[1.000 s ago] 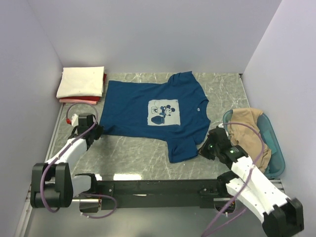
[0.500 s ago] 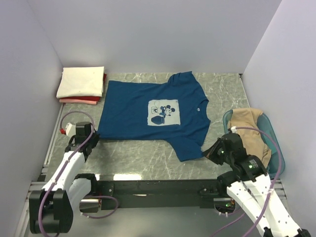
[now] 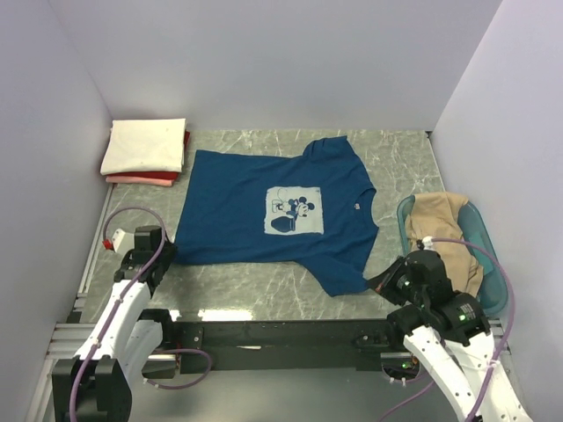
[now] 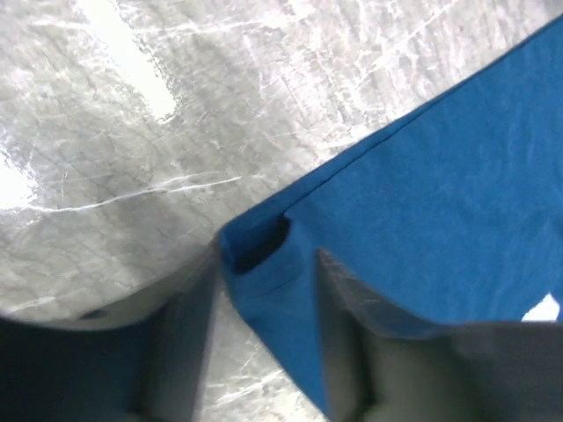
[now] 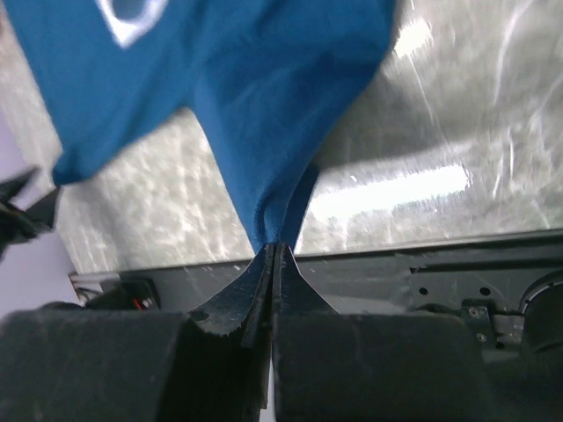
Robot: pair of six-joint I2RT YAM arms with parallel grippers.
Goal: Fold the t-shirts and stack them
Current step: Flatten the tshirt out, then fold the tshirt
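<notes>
A dark blue t-shirt with a pale square print lies spread flat on the table, collar to the right. My left gripper is at its near left hem corner. In the left wrist view the left gripper stands open, and the blue hem corner lies loose between its fingers. My right gripper is shut on the tip of the near sleeve, pinched at the right gripper's tips. Cream and red folded tees sit stacked at the back left. A tan tee lies crumpled on the right.
The tan tee rests in a teal plastic tub at the right edge. Pale walls close in the table on the left, back and right. A black rail runs along the near edge between the arm bases.
Both arms drew back toward the near edge and pulled the blue t-shirt flatter and nearer. The left gripper has opened and let go of the hem corner. The right gripper stays shut on the sleeve.
</notes>
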